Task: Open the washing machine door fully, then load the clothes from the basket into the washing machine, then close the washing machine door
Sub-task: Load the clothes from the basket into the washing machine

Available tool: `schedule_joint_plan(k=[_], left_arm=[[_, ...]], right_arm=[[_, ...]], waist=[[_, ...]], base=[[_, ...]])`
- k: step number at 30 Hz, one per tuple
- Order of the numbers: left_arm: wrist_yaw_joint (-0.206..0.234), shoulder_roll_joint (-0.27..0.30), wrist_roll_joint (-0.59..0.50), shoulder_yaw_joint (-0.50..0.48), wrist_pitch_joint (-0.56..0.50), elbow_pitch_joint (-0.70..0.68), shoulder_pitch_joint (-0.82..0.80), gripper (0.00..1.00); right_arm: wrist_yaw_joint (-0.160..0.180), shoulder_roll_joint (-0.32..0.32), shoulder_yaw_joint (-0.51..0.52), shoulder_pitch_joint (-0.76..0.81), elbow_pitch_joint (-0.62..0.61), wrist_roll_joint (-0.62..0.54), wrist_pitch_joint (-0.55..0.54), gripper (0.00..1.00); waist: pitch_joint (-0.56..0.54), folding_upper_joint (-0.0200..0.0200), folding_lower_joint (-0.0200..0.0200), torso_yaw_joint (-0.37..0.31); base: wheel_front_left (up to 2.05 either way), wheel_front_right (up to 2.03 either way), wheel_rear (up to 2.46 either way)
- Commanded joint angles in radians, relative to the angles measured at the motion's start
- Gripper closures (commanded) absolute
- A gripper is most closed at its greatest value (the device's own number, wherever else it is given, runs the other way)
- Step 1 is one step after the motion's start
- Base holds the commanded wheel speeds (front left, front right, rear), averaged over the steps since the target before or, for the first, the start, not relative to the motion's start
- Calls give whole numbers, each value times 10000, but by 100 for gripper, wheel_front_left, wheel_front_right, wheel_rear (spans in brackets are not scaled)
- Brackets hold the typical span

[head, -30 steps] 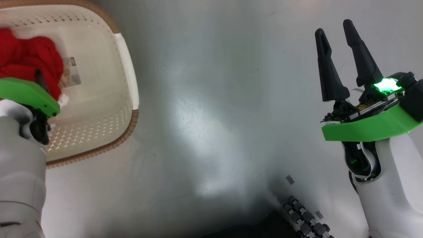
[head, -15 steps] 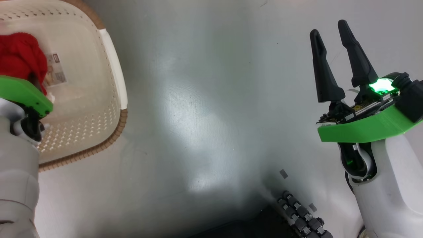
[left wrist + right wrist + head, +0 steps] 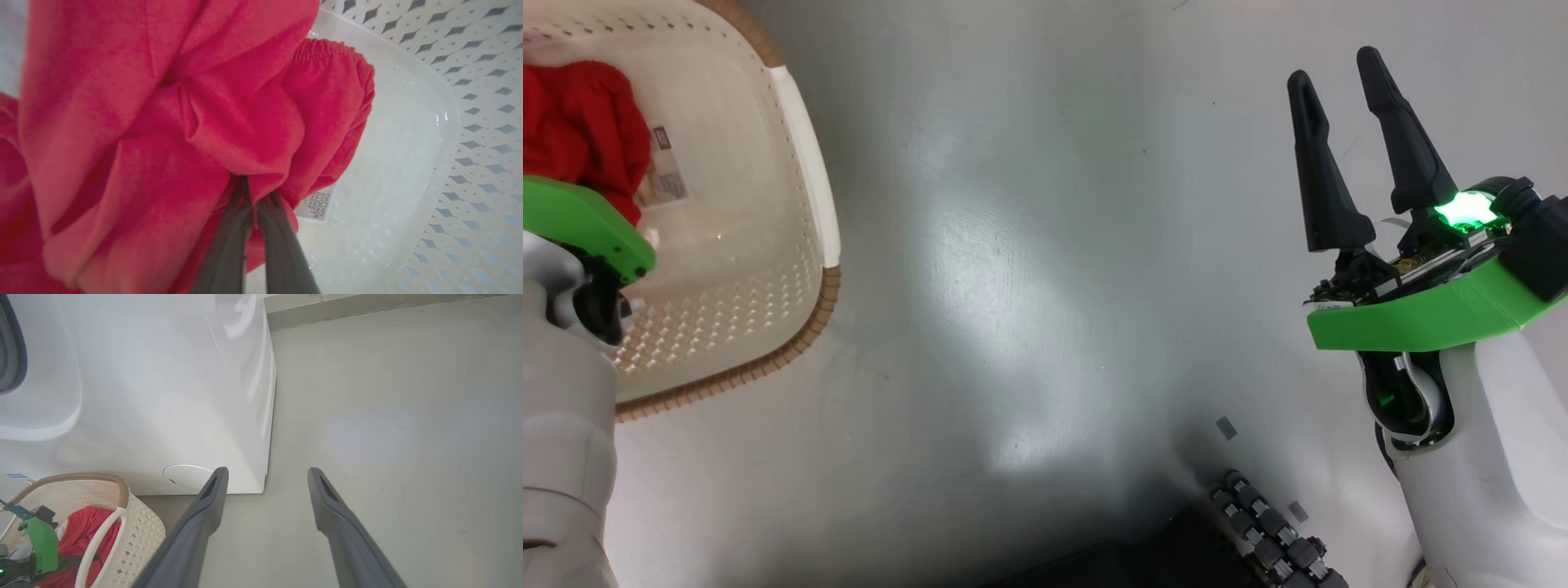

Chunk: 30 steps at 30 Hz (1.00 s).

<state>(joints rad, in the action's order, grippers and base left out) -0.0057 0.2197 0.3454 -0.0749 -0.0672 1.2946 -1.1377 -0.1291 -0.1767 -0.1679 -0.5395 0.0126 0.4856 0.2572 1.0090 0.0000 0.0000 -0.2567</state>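
Clothes (image 3: 163,122): red bundle in basket (image 3: 800,163), a fold pinched between closed fingers of left gripper (image 3: 255,194). Right gripper (image 3: 1356,147): spread wide, empty, well apart over floor (image 3: 1029,286). Washer (image 3: 163,396) stands just beyond basket; left arm is nearer it.

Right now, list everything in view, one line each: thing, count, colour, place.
floor: one, grey, under everything
washing machine: one, white, standing on the floor
basket: one, cream-white with brown rim, on the floor before the washing machine, at the robot's left
label: one, white paper, on the basket's bottom
clothes: one bunched heap, red, inside the basket
left hand: one, dark fingers, shut on the clothes
right hand: one, dark fingers, open above the floor
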Motion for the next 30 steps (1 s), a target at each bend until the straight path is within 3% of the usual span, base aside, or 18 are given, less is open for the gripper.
schedule_joint_plan(k=[1,30], left_arm=[[-90,367,3,-53,107,-45,309,100],[-1223,-358,113,872,3043,-434,2213,100]], right_arm=[[-16,18,-168,235,-173,-11,46,0],[-16,-181,-311,702,278,109,46,0]], waist=[[-59,0,0,29],[-2776,0,0,724]], base=[[0,0,0],[0,0,0]])
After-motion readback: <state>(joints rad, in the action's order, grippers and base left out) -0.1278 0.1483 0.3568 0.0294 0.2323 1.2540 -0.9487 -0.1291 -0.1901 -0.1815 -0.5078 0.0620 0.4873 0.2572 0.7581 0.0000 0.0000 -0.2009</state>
